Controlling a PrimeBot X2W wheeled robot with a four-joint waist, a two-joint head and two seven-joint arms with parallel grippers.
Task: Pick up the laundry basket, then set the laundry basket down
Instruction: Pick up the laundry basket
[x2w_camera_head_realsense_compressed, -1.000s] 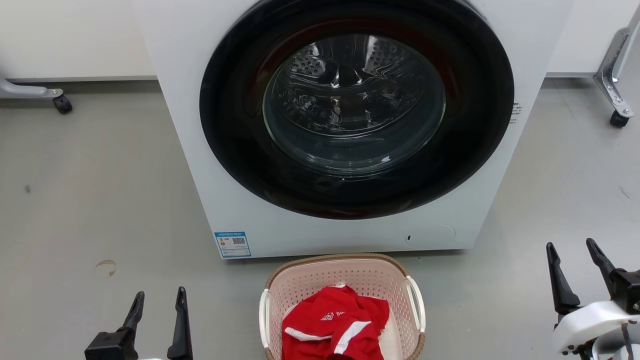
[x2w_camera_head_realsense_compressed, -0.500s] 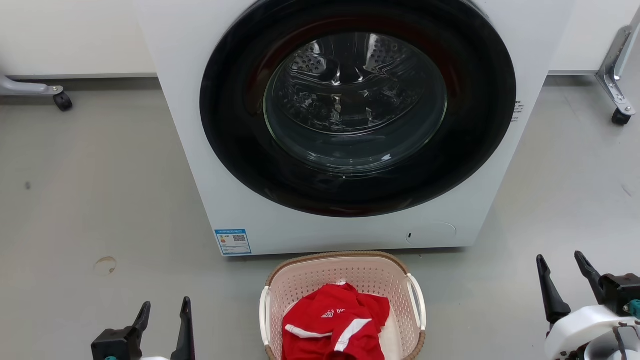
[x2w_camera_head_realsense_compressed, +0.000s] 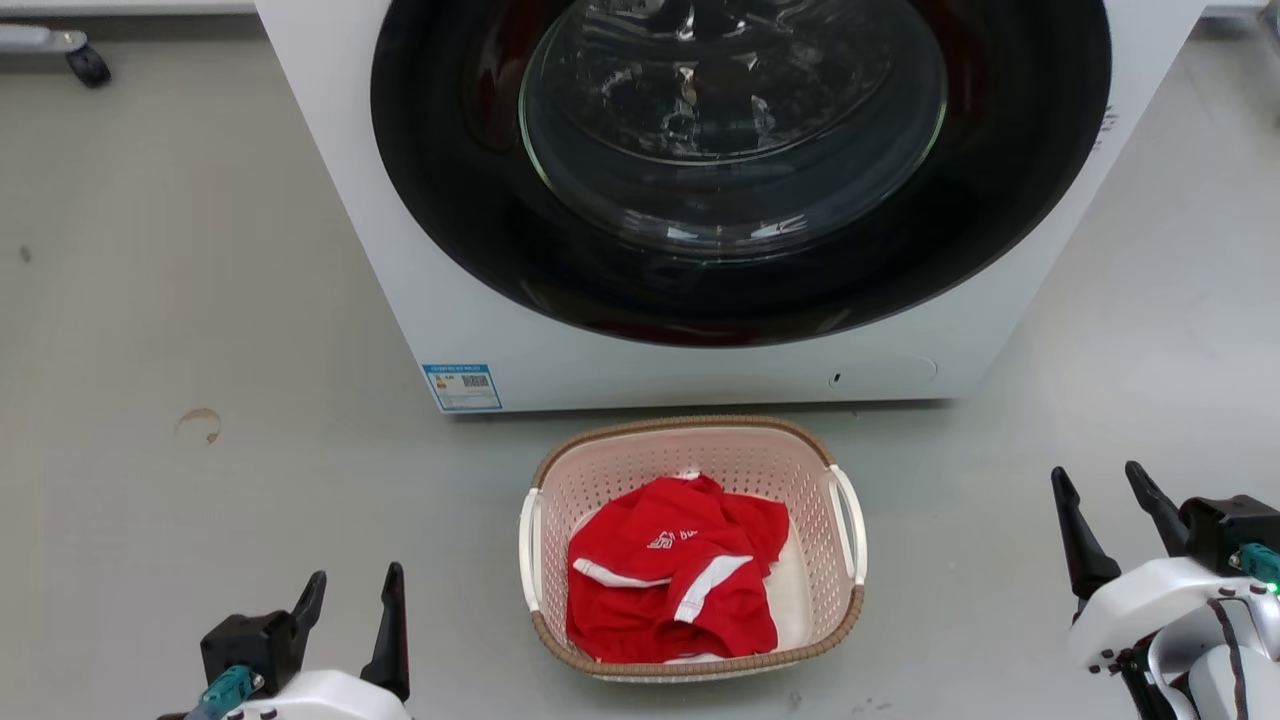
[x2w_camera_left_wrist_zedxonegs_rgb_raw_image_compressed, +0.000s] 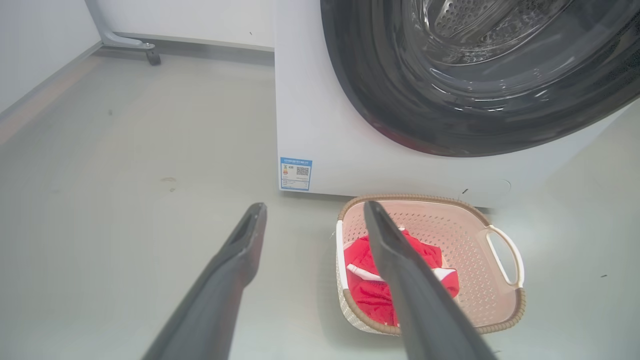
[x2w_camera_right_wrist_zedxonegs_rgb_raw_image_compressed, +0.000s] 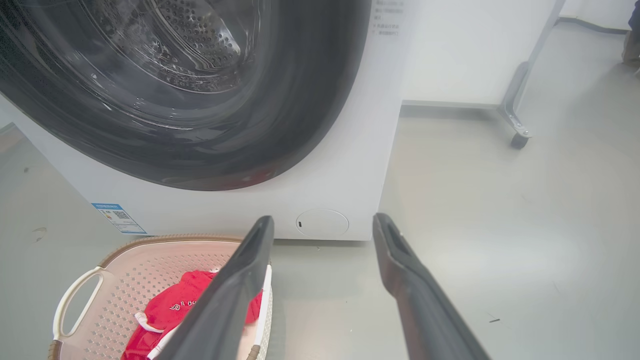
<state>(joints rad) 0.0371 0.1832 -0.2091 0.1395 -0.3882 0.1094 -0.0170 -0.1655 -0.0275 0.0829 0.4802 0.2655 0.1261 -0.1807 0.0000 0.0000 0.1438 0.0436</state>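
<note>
Pale pink perforated plastic laundry basket (x2w_camera_head_realsense_compressed: 680, 460) sits on the floor (x2w_camera_head_realsense_compressed: 200, 300) before the white washing machine (x2w_camera_head_realsense_compressed: 330, 150), my left gripper (x2w_camera_head_realsense_compressed: 356, 575) and right gripper (x2w_camera_head_realsense_compressed: 1095, 470) spread wide and empty, so I aim evenly for both white handles (x2w_camera_head_realsense_compressed: 527, 550).

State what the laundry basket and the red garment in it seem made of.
Laundry basket: likely moulded plastic, matte pale pink, with regular rows of holes; its brown rim looks woven, perhaps moulded too. Red garment: soft fabric, crumpled in folds.

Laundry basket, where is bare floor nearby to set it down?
Bare grey floor lies between the pale pink perforated plastic laundry basket and the left gripper, likewise towards the right gripper. Tight: the strip between basket and white washing machine.
</note>
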